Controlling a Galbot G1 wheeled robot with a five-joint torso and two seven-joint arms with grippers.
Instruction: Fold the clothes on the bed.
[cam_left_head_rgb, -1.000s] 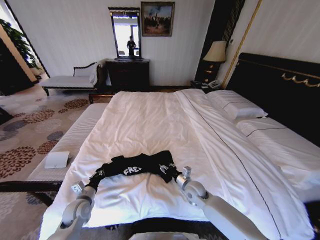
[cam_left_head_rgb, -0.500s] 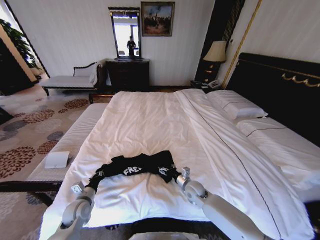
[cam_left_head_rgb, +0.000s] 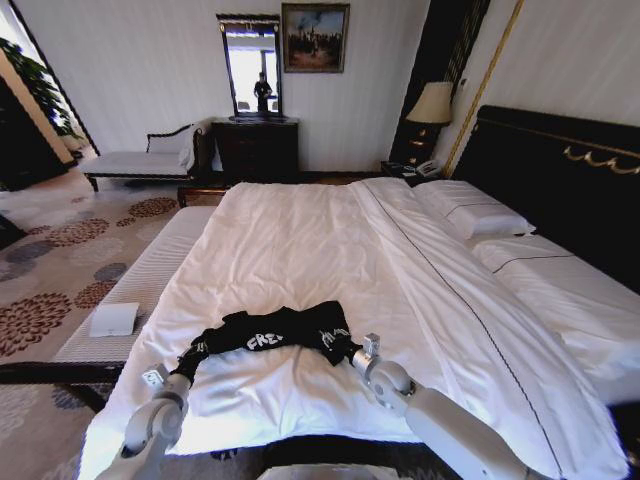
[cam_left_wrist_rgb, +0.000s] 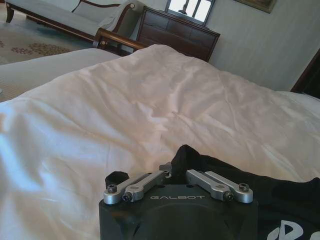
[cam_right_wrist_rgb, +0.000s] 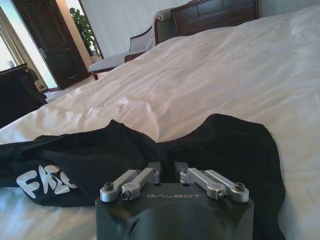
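- While the left arm holds its place as a second ago, the left gripper (cam_left_head_rgb: 188, 364) stays pinched on the clothes (cam_left_head_rgb: 275, 333) and the right gripper is still closing on them.
- Beyond them, the T-shirt lies unmoved, bunched near the bed (cam_left_head_rgb: 300, 230)'s foot.

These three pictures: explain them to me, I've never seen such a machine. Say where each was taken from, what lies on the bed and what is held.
It is a wheeled robot with two arms. The wide picture comes from its head camera, looking down at the bed. The other two come from cameras on its wrists. A black T-shirt with white lettering lies bunched near the bed's foot. The left gripper has its jaws closed on the shirt's left end, and the right gripper is still closing on its right end. A small white object lies on the bench beside the bed.
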